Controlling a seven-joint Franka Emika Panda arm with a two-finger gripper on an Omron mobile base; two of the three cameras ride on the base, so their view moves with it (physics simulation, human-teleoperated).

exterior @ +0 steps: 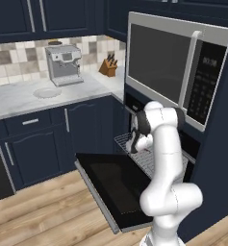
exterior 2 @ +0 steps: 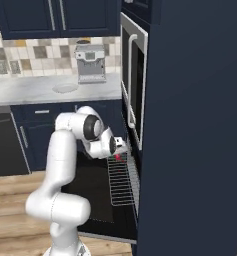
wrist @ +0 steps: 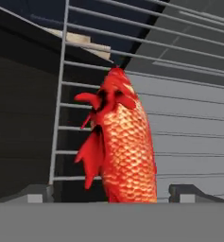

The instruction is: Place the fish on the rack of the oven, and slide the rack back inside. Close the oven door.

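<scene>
Navy kitchen, oven door [exterior: 113, 187] dropped flat and rack [exterior 2: 121, 181] pulled out, gripper [wrist: 112, 193] spread wide just over it, fish [wrist: 119, 144] released between its tips onto the bars; placing step looks done, next likely retreat and push rack in.

No legible text is showing. Microwave control panel [exterior: 207, 81] is carrying faint pale keypad marks and a display, too blurred to read.

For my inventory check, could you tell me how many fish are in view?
1: the fish lies on the pulled-out rack over the open oven door; none hidden that I can tell.
</scene>
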